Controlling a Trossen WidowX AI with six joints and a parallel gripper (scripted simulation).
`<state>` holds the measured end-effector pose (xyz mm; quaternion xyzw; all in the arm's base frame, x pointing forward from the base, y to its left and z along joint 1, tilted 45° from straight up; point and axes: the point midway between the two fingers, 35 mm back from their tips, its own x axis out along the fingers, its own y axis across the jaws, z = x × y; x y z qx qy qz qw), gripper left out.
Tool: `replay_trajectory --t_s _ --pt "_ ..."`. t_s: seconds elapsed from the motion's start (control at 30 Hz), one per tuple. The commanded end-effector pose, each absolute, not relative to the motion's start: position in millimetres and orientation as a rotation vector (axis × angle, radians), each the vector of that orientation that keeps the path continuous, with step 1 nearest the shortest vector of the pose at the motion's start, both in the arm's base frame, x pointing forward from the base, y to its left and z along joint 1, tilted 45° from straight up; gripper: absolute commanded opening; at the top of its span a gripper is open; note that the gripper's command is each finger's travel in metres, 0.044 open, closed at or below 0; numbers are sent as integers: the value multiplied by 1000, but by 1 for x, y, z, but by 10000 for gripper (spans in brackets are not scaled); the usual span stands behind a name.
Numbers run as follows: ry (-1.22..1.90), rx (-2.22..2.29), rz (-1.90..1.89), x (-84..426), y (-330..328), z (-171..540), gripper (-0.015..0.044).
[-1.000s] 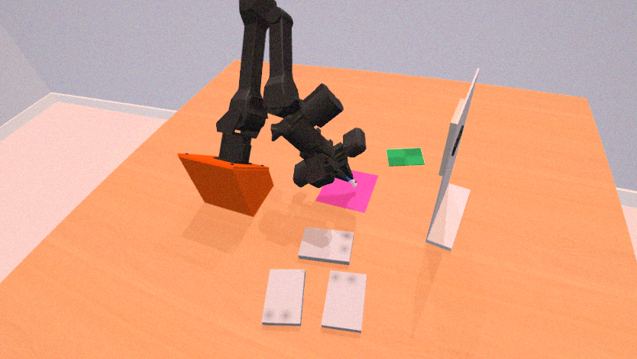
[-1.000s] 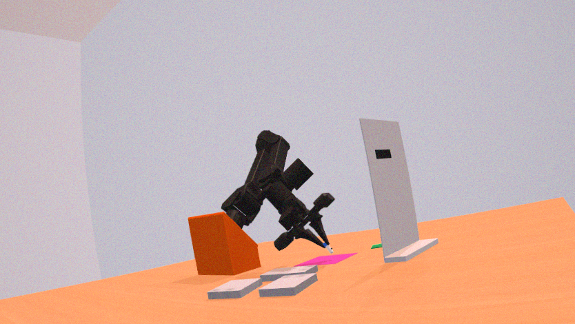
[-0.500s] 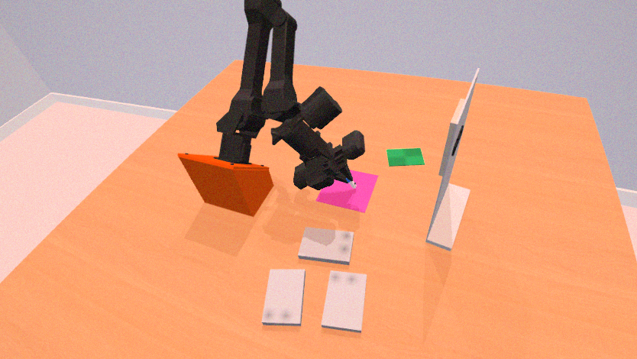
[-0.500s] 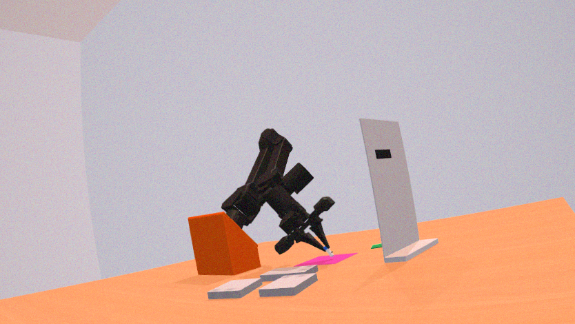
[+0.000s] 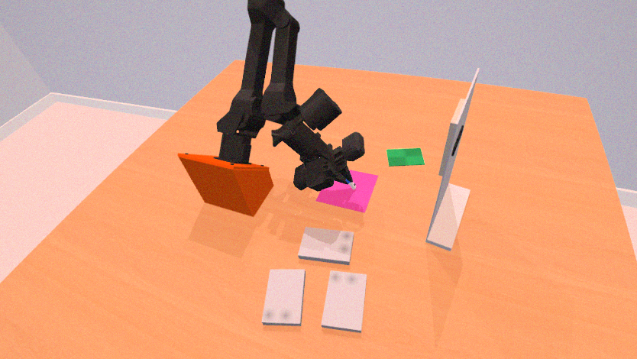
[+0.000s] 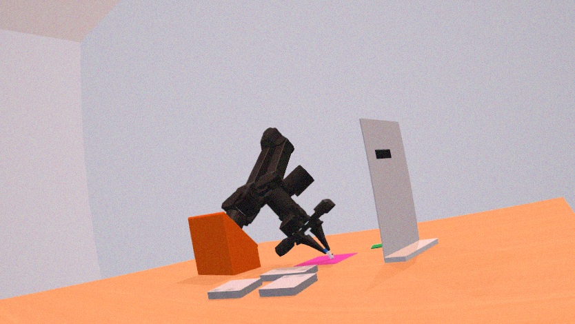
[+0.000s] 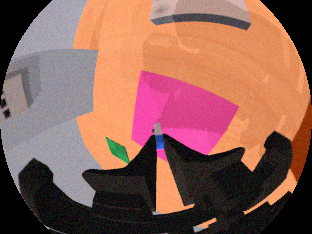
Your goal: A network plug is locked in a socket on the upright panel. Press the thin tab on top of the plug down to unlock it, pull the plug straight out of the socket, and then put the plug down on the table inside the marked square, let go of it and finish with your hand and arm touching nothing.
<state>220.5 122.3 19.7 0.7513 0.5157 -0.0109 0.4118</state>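
The plug [image 5: 352,185] [image 6: 330,255] [image 7: 157,128], a small light piece with a blue part, is held tilted, its light end pointing down and away from the fingers. My gripper [image 5: 348,182] [image 6: 327,251] [image 7: 158,137] is shut on it. The plug is over the pink square [image 5: 352,201] [image 6: 342,258] [image 7: 200,107], very low; whether it touches the surface I cannot tell. The upright panel [image 6: 392,193] [image 7: 65,85] stands away from the gripper, and the plug is out of its socket. The fingers hide part of the plug.
A green patch [image 5: 405,157] [image 6: 376,246] [image 7: 117,149] lies between the pink square and the panel's far side. Three pale flat plates [image 5: 326,247] [image 5: 285,294] [image 5: 344,299] lie in front of the square. The orange base block [image 5: 222,187] [image 6: 211,245] carries the arm.
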Motion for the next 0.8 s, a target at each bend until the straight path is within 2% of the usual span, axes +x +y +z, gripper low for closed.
replay_trajectory --t_s 0.0,0.17,0.37,0.77 --pt "1297 1890 -28 220 122 20 0" --pt "1297 1890 -28 220 122 20 0" --pt "1297 1890 -28 220 122 20 156" --pt "1298 1888 -31 219 118 21 156"
